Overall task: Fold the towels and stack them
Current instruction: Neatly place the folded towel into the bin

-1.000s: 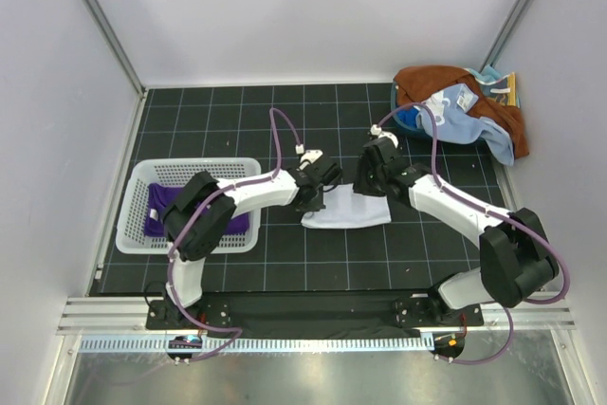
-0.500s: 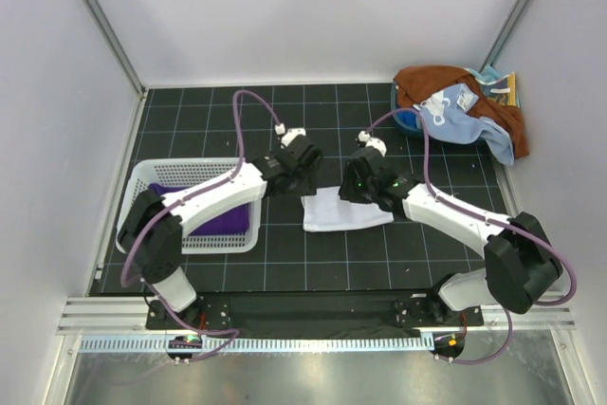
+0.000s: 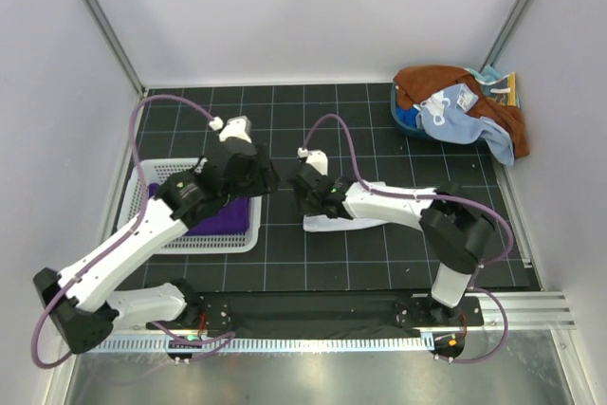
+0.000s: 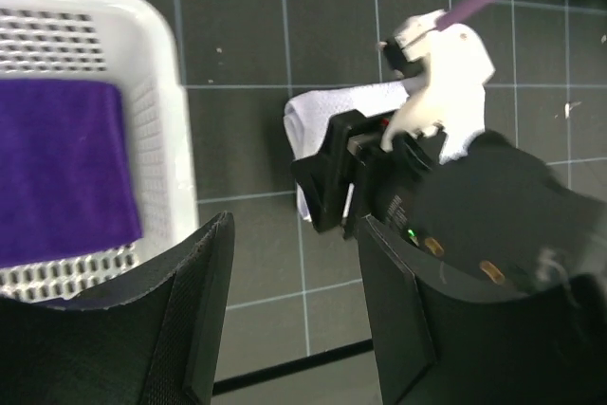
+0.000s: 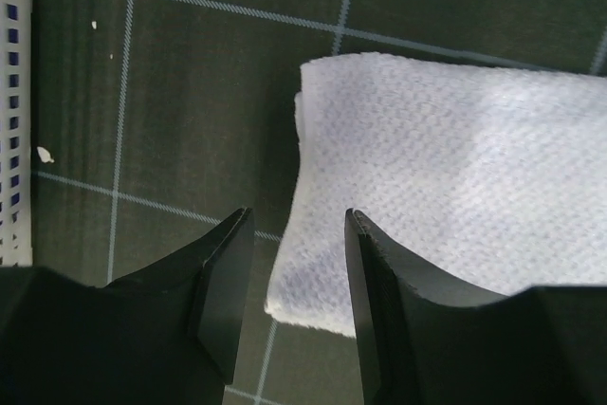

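Note:
A folded white towel [image 3: 353, 218] lies flat on the black mat in the middle. It shows large in the right wrist view [image 5: 455, 196]. My right gripper [image 3: 305, 198] hangs open over the towel's left edge, one finger on each side of that edge [image 5: 299, 263]. My left gripper [image 3: 256, 175] is open and empty between the basket and the towel [image 4: 327, 116]. A folded dark purple towel [image 3: 218, 218] lies in the white basket [image 3: 142, 177]. A heap of rust-brown [image 3: 427, 82] and light blue [image 3: 465, 111] towels sits at the back right.
The basket's rim [image 4: 166, 92] is close to the left of both grippers. Grey walls stand on the left, back and right. The metal rail runs along the near edge.
Both arms moved left. The left arm swung back over the basket side, off the white towel. The right gripper slid from the towel's right part to its left edge.

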Action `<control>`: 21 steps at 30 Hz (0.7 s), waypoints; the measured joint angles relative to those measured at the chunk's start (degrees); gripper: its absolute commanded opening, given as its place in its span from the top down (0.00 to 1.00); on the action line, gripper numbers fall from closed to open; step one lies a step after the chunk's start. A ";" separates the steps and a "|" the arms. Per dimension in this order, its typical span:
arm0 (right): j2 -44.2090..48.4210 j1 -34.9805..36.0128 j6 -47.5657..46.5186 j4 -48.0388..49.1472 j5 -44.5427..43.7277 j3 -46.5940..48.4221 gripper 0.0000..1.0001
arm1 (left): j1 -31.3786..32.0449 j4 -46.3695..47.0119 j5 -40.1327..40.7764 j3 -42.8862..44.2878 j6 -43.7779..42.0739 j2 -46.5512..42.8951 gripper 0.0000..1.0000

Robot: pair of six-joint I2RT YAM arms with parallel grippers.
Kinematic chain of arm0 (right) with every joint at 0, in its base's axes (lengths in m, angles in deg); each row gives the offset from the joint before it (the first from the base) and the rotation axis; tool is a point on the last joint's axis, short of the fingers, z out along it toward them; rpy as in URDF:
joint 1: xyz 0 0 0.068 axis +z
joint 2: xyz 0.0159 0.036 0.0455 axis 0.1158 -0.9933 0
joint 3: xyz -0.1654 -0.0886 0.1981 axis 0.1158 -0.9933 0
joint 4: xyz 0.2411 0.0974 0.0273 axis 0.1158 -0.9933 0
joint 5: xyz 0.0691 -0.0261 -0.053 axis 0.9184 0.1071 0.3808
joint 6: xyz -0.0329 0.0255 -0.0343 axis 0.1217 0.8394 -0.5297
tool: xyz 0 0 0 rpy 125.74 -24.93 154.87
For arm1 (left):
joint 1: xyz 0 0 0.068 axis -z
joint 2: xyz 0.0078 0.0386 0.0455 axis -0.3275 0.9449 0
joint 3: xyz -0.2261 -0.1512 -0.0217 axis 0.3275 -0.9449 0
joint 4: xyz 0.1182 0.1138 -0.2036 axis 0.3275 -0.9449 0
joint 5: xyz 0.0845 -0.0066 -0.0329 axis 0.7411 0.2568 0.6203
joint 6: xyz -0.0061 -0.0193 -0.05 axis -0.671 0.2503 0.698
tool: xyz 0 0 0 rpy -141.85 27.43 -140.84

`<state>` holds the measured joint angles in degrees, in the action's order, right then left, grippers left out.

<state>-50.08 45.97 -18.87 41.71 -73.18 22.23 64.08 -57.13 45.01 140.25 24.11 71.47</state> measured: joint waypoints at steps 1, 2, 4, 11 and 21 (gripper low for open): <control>-1.49 0.42 0.04 -0.11 -0.33 0.92 0.49 | -0.37 -0.76 0.22 -0.46 0.00 -1.90 0.41; -2.80 0.72 0.09 -0.39 -0.81 1.73 0.49 | -0.72 -1.49 0.46 -0.74 0.00 -3.78 0.41; -4.90 1.07 0.11 -0.94 -1.66 2.91 0.49 | -1.40 -2.78 0.87 -1.05 -0.02 -6.64 0.41; -10.93 2.80 0.76 -5.60 -6.78 7.63 0.55 | -2.36 -6.73 2.80 -1.14 -1.07 -16.87 0.39; -13.20 4.04 2.23 -8.50 -10.73 10.14 0.87 | -2.36 -13.42 6.45 1.03 -2.86 -24.35 0.38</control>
<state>-63.28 50.01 -16.65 33.21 -83.91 32.37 61.72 -70.56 51.46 141.28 21.24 47.12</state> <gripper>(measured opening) 0.208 0.614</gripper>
